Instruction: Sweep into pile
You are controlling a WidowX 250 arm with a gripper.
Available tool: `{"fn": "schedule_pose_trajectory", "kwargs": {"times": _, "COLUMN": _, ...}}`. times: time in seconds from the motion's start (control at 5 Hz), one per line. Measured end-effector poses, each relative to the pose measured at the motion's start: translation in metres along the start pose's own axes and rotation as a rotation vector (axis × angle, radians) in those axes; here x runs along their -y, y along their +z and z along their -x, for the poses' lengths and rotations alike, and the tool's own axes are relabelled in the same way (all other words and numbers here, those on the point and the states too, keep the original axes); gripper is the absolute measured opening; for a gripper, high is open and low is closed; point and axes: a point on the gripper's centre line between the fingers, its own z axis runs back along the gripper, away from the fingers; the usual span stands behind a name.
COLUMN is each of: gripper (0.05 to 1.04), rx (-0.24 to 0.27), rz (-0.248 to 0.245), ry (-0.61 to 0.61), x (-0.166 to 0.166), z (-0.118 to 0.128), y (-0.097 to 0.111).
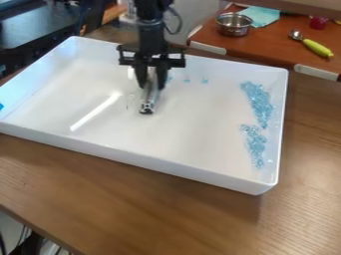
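1. The blue bits (259,104) lie in two loose clusters along the tray's right side in the camera view, one nearer the back, one nearer the front. A few strays (186,80) sit near the back wall.
2. They look light and hard, likely to skid and scatter if I push fast. I would not pinch them; better to herd them with low, slow strokes from the outer edges.
3. My claw (151,86) is closed on a silvery bar (148,101), its lower end well apart from both clusters. It looks stiff and smooth, so it could twist; a square hold high on it should serve best.
4. Around all this is the white tray (133,160), slick-looking, on the wooden tabletop (166,209).
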Motion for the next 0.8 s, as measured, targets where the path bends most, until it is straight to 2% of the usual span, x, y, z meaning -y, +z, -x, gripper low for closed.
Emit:
{"fn": "schedule_pose_trajectory", "kwargs": {"times": 0.2, "gripper": 0.371, "rx": -0.006, "rz": 0.008, "ry": -0.038, "x": 0.028, "z": 0.009, "y": 0.001}}
{"fn": "schedule_pose_trajectory", "kwargs": {"times": 0.4, "gripper": 0.371, "rx": 0.033, "rz": 0.027, "ry": -0.057, "x": 0.060, "z": 0.006, "y": 0.011}}
{"fn": "schedule_pose_trajectory", "kwargs": {"times": 0.8, "gripper": 0.371, "rx": 0.051, "rz": 0.010, "ry": -0.081, "x": 0.109, "z": 0.006, "y": 0.002}}
